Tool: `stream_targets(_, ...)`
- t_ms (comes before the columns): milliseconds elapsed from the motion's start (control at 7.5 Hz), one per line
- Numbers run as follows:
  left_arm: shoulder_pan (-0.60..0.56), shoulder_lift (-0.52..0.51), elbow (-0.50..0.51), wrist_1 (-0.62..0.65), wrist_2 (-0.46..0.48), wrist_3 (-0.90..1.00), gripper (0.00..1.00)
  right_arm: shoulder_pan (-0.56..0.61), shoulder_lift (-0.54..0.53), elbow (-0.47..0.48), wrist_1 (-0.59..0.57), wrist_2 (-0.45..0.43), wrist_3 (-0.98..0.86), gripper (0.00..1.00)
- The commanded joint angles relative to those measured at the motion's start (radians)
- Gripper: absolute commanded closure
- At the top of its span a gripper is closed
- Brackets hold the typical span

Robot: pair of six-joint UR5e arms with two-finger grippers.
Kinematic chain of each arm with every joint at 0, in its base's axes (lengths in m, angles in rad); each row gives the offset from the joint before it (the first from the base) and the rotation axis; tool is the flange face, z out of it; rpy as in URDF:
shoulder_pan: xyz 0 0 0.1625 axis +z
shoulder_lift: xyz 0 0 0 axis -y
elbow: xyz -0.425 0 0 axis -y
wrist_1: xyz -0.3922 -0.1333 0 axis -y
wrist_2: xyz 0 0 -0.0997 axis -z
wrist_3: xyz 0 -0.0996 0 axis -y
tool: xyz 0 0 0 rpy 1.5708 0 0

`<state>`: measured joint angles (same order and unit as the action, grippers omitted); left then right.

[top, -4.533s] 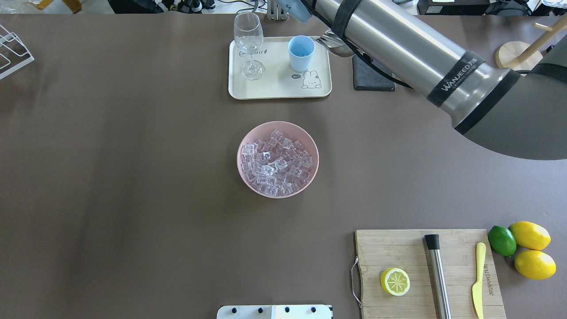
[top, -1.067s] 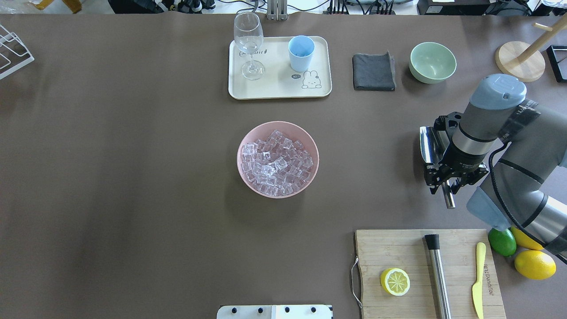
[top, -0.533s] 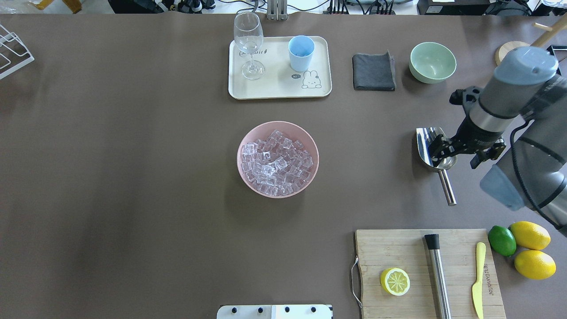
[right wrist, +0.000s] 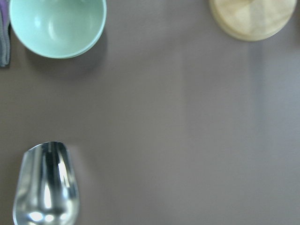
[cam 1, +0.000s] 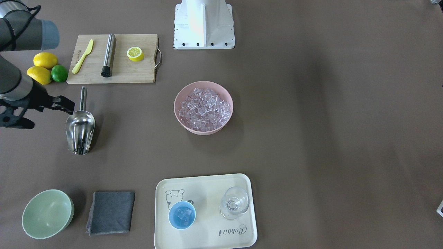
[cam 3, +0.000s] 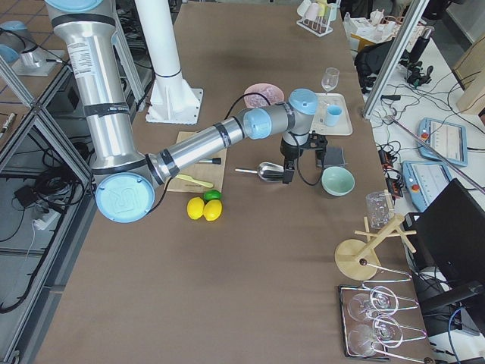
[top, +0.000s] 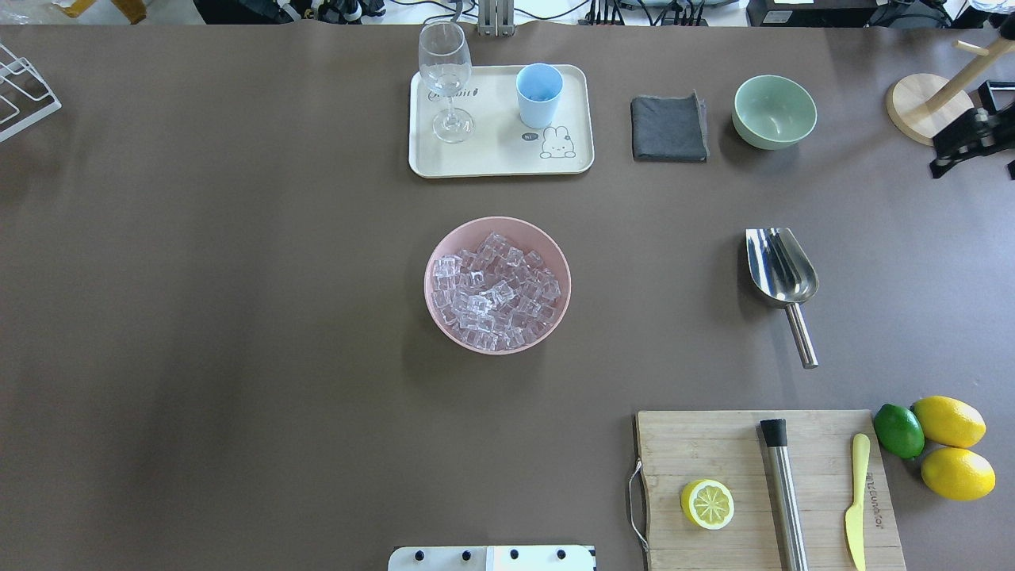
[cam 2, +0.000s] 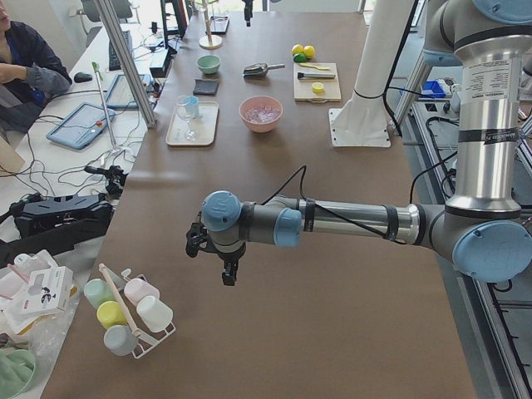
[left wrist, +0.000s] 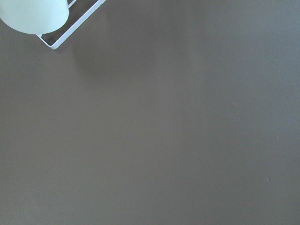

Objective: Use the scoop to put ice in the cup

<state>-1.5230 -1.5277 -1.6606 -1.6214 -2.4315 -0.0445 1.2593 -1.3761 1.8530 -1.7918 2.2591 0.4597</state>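
Observation:
The steel scoop (top: 781, 274) lies on the table right of centre, trough away from me, handle toward me; it also shows in the front view (cam 1: 80, 131) and the right wrist view (right wrist: 46, 187). The ice (top: 496, 289) is heaped in a pink bowl (top: 555, 321) at the middle. The light-blue cup (top: 539, 95) stands on a cream tray (top: 492, 162); the front view shows a few cubes inside the cup (cam 1: 182, 214). My right gripper (top: 974, 155) is open and empty, raised off to the scoop's far right. My left gripper (cam 2: 220, 268) hangs over bare table far left; it is open and empty.
A wine glass (top: 446, 79) shares the tray. A grey cloth (top: 668, 128) and pale green bowl (top: 774, 111) sit right of it. A cutting board (top: 714, 444) with half a lemon, steel rod and yellow knife is front right, beside lemons and a lime (top: 898, 431).
My right arm carried the scoop from over the cup to the table's right side, set it down, let go and pulled away to the right edge.

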Motion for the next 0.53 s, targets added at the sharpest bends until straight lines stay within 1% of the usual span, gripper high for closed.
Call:
stream_targets(0,0.000,0.000,-0.001,0.002,-0.001,-0.001,0.02,0.321,-0.008,-0.087,-0.141,0.000,-0.498,0.00)
stream_targets(133,0.000,0.000,-0.001,0.002,0.000,-0.001,0.02,0.368,-0.024,-0.159,-0.130,0.000,-0.595,0.00)
stream_targets(267,0.000,-0.002,-0.001,0.002,-0.001,-0.001,0.02,0.374,-0.046,-0.226,-0.124,0.004,-0.602,0.00)
stream_targets(400,0.001,-0.002,-0.002,0.000,-0.001,-0.001,0.02,0.374,-0.050,-0.294,-0.031,0.002,-0.595,0.00)
